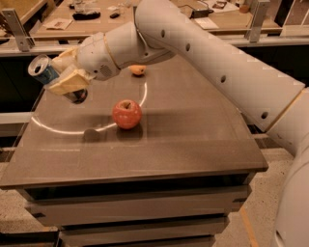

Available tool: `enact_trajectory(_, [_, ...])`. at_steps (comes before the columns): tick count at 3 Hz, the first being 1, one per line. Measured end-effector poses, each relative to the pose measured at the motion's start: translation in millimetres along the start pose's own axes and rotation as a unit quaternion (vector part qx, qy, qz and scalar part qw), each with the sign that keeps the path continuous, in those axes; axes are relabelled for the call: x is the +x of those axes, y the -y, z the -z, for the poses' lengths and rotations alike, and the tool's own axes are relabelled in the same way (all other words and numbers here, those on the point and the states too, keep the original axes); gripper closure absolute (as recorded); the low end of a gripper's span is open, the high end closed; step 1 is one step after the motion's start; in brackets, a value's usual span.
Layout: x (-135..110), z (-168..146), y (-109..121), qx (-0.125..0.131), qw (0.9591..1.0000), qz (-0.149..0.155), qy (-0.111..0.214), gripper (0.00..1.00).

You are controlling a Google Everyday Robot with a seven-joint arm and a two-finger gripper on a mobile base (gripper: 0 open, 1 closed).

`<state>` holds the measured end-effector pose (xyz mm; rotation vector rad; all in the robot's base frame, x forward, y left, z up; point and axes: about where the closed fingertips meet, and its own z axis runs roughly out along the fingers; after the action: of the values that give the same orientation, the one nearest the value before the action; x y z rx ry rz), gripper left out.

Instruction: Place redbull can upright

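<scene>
The redbull can is a slim blue and silver can held tilted in the air, its silver top end pointing up and to the left. My gripper is shut on the can's middle, above the table's far left corner. Its tan fingers wrap the can, and the can's lower end sticks out below them. The can hangs clear of the grey table top. A red apple sits on the table to the right of the gripper and nearer the front.
A small orange fruit lies at the back of the table, behind the arm. A bright curved light streak crosses the left of the table. A bench with clutter stands behind. My white arm spans the upper right.
</scene>
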<state>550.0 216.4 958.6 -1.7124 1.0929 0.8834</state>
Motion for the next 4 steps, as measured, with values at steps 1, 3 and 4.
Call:
enact_trajectory(1, [10.6,-9.3,18.2,0.029,0.9992,-0.021,0.019,1.00])
enact_trajectory(3, [40.1,-6.4,67.7,0.093,0.9923,-0.054,0.061,1.00])
enact_trajectory(4, [57.9,-8.9,79.3,0.102,0.9906,-0.062,0.067,1.00])
